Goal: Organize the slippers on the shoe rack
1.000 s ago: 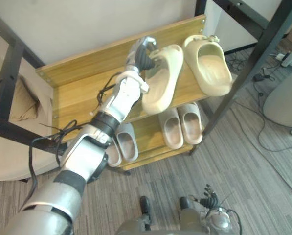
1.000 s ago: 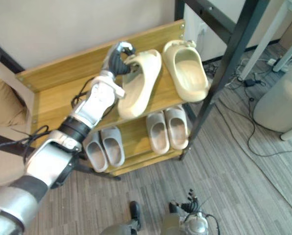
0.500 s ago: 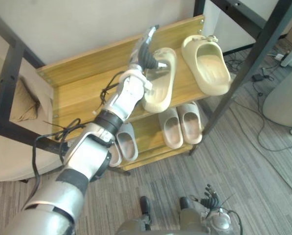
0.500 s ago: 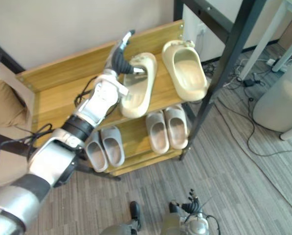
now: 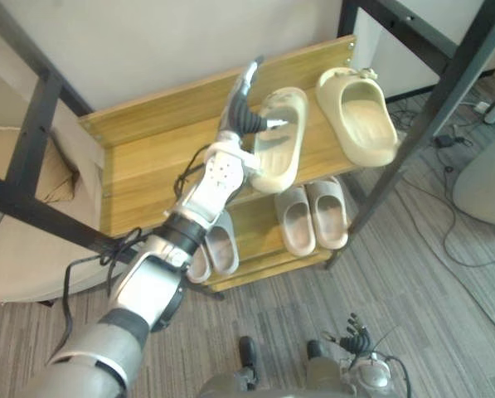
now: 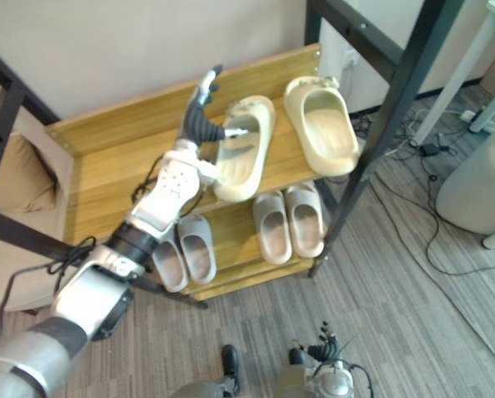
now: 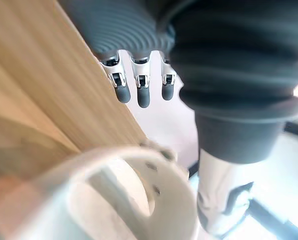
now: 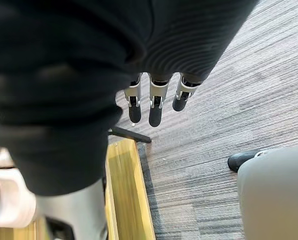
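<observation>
Wooden shoe rack takes the stage, with the left hand up at its top shelf. One cream slipper lies just beside that hand, and a second cream slipper lies beyond it, further from the hand. Below the hand, two grey pairs line the lower shelf. The left hand is released, fingers straight, thumb stretched over the near slipper's strap. The right hand hangs low, fingers relaxed, holding nothing.

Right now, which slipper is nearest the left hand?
The left cream slipper on the top shelf, beside the left hand; its mate lies further right, grey pairs below.
</observation>
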Controlling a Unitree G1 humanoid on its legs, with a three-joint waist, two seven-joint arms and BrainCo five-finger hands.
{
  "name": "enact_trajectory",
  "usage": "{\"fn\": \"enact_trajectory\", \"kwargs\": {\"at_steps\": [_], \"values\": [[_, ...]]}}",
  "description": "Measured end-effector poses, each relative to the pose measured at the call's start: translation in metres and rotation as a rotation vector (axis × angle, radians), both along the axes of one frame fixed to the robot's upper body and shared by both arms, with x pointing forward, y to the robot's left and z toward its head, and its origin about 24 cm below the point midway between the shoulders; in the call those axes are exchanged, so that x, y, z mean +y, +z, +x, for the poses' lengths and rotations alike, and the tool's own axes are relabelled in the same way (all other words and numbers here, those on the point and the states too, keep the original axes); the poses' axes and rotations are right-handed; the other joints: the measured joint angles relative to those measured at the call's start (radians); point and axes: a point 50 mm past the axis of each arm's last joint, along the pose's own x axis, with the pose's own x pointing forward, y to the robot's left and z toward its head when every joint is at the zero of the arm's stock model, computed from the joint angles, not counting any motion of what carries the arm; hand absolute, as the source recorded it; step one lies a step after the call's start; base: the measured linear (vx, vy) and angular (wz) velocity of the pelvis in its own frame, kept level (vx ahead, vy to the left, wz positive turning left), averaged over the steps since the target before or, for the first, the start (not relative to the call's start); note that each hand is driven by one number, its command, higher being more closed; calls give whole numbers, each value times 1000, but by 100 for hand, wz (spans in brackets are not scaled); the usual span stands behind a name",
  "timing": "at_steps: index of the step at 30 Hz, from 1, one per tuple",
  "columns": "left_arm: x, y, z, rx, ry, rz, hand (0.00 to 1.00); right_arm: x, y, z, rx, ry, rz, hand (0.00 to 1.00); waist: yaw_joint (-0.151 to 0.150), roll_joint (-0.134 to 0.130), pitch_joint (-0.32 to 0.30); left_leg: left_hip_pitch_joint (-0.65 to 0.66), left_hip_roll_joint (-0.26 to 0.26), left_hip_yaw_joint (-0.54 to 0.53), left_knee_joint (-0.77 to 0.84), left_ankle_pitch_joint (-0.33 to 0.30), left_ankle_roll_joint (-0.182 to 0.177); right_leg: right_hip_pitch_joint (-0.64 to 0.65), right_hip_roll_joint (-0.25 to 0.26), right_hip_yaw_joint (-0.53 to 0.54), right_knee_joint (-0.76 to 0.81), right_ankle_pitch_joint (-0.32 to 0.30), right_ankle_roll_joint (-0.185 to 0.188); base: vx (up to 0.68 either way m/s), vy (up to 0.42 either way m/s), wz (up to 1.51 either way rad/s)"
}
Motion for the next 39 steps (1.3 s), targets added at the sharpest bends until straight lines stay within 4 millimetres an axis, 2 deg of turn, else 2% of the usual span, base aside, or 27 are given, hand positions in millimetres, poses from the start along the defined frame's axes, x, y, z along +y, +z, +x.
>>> {"fn": "enact_trajectory", "kwargs": {"at_steps": [4,6,14,19,22,29,32,39], "values": [[10,-13,-16,2,-16,-90,0,-1,-2,-2,17,2,-1,0,14,0,0,8,-9,-22,0,1,2,20,-11,-24,1,-9,5,18,-1,23],[16,-26,-29,17,-34,-156,0,-1,-4,-4,30,8,-6,0,25,-1,-1,18,-18,-40,0,1,2,39,-18,-39,5,-18,7,25,-3,24],[21,-52,-50,91,-72,-316,0,1,-7,-6,53,18,-1,0,39,-10,-6,22,-26,-79,0,4,3,58,-30,-85,17,-36,9,15,-12,18],[8,-63,-57,154,-151,-369,0,5,-11,-7,79,49,-3,0,48,-26,-15,28,-26,-88,0,5,2,69,-31,-98,17,-40,6,12,-19,7],[-8,-67,-62,186,-233,-360,0,6,-13,-8,91,49,1,0,48,-38,-22,26,-26,-107,0,9,1,75,-31,-114,16,-42,5,-2,-22,12],[-19,-79,-67,238,-286,-333,0,9,-15,-9,109,61,3,0,46,-50,-29,32,-20,-110,-1,9,0,91,-23,-130,-16,-36,1,-5,-14,4],[-27,-91,-67,293,-311,-311,0,10,-16,-8,118,61,4,0,40,-53,-28,31,-12,-106,-1,7,-2,102,-14,-126,-44,-18,-3,12,-15,-6],[-45,-88,-71,293,-378,-316,0,12,-17,-6,121,61,11,0,32,-64,-23,30,5,-77,-1,0,-11,105,4,-104,-80,3,-11,8,-14,-11]]}}
